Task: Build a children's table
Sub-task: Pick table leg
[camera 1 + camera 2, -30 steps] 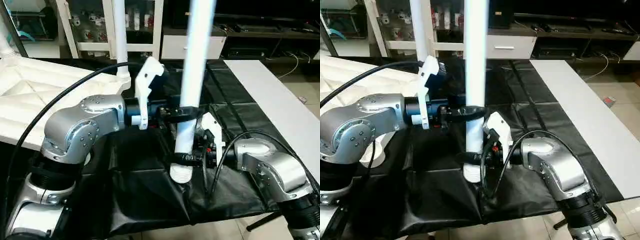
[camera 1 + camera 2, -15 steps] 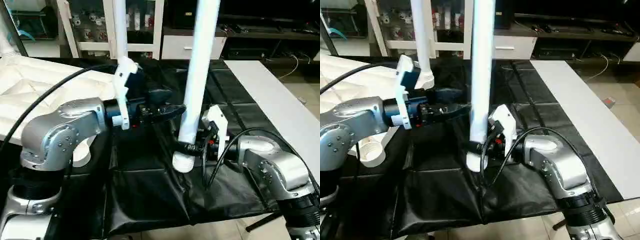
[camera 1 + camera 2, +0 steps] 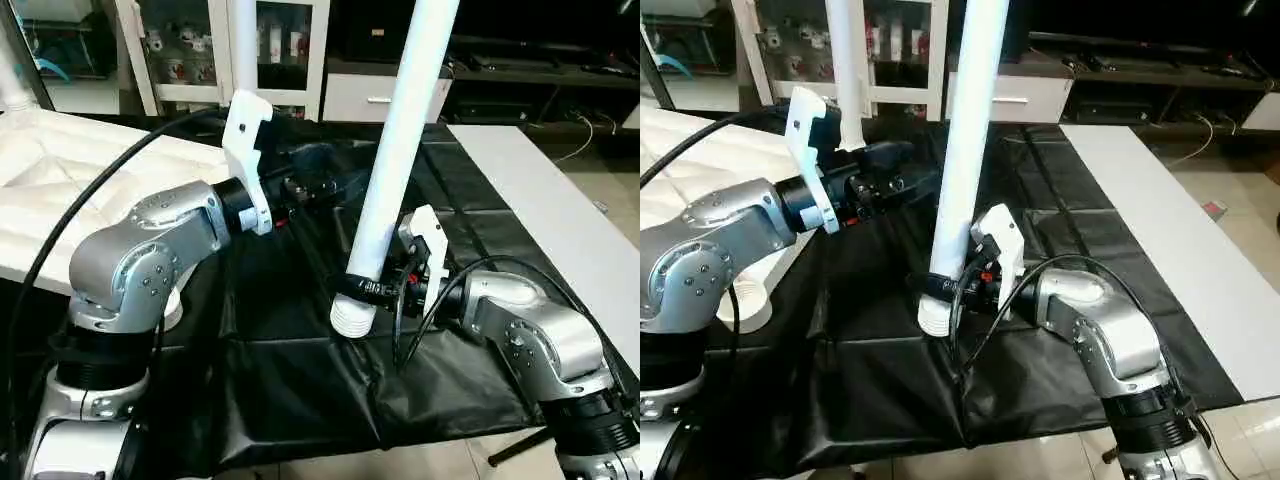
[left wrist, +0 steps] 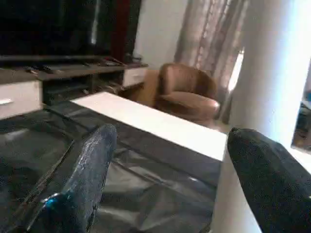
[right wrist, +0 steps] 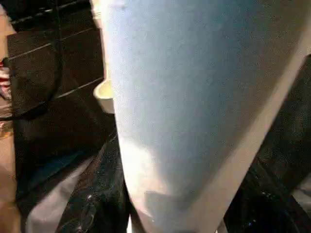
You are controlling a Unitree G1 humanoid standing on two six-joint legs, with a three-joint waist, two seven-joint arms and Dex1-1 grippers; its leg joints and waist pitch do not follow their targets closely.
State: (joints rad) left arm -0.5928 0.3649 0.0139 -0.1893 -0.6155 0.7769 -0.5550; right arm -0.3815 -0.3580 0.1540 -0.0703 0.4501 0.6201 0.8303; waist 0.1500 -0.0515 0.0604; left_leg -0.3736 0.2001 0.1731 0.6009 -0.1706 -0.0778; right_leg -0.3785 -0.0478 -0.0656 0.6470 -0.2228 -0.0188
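Children's-table leg, a long tapered white plastic tube [image 3: 395,160], stands over the black-sheeted bench [image 3: 300,380], its ribbed lower end near the bench's front edge and its upper part leaning toward the robot's right. One second ago it stood close to upright and both claws gripped it; half a second ago the left claw had let go and drawn back toward the bench's left side. Now the right claw [image 3: 362,291] alone clasps the tube, its black fingers closed around it just above the ribbed end, as the right wrist view confirms with dark fingers on either side of the white surface. The left claw [image 4: 167,177] is released: its two fingers [image 4: 90,177] stand well spread, and the tube lies just outside one of them, not between. In the head views that claw hangs beside the tube at mid-height, apart from it.

The large white plastic table top [image 3: 50,190], ribbed underside up, rests along the bench's left edge. A second white leg [image 3: 243,45] rises upright behind the left arm, apparently seated in a corner socket; the joint itself is hidden.

Interpretation: the hand-over to a single-claw hold appears complete, and the tilt suggests the leg is being turned toward the top. Carrying it to an open socket remains; a low grip on a long tube gives little control of its swing.
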